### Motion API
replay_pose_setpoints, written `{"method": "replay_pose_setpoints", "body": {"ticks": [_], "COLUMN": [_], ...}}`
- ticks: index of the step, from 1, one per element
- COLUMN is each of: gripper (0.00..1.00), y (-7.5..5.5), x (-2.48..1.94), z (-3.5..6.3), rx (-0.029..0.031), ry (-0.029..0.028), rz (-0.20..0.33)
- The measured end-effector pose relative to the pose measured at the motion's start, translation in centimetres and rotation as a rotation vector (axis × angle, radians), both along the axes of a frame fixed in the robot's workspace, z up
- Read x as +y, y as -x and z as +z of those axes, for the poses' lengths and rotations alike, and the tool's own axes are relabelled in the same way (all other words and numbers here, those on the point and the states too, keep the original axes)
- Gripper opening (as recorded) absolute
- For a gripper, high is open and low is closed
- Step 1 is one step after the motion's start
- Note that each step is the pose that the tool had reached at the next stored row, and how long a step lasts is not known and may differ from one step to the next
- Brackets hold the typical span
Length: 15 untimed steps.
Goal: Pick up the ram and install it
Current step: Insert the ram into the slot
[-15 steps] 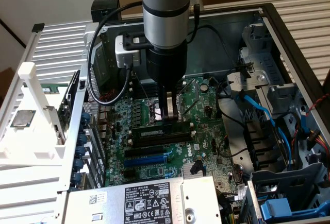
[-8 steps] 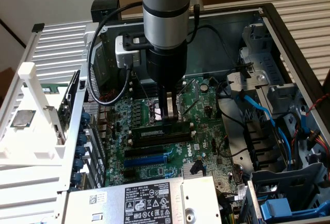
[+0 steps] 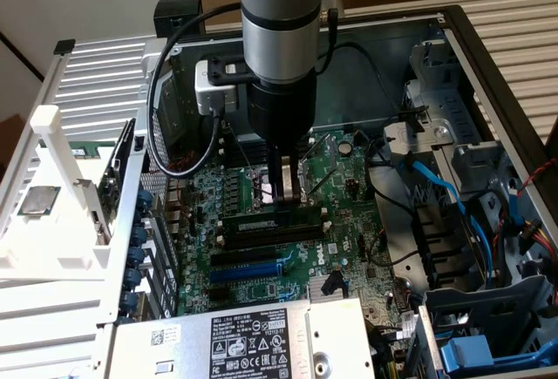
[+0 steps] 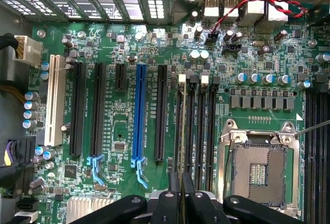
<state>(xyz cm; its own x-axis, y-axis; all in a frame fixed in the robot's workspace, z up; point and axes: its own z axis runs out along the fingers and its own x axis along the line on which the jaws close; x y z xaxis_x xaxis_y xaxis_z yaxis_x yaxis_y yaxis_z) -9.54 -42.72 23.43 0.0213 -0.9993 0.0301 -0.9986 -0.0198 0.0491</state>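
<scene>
The ram (image 3: 253, 223) is a thin green stick standing on its long edge over the motherboard's black memory slots (image 3: 266, 241), in line with them. My gripper (image 3: 285, 196) comes straight down onto its middle, fingers shut on it. In the wrist view the ram (image 4: 182, 131) shows edge-on as a narrow strip running away from the gripper (image 4: 181, 195), along the memory slot nearest the expansion slots, whose white end clip (image 4: 181, 78) is at the far end. I cannot tell whether the stick is seated in the slot or just above it.
Beside the memory slots lie long black expansion slots and a blue slot (image 4: 139, 116). The open CPU socket (image 4: 258, 170) lies on the other side. A power supply (image 3: 253, 340) fills the near edge, blue cables (image 3: 436, 187) and drive bays sit at the exterior view's right, and a white frame (image 3: 52, 196) at its left.
</scene>
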Motion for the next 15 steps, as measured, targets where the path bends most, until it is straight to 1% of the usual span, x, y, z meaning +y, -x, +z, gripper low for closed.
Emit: {"method": "replay_pose_setpoints", "body": {"ticks": [15], "gripper": [0.13], "y": [-0.01], "x": [0.02], "z": [-0.01], "rx": [0.0000], "ry": [0.0000], "rz": [0.004]}}
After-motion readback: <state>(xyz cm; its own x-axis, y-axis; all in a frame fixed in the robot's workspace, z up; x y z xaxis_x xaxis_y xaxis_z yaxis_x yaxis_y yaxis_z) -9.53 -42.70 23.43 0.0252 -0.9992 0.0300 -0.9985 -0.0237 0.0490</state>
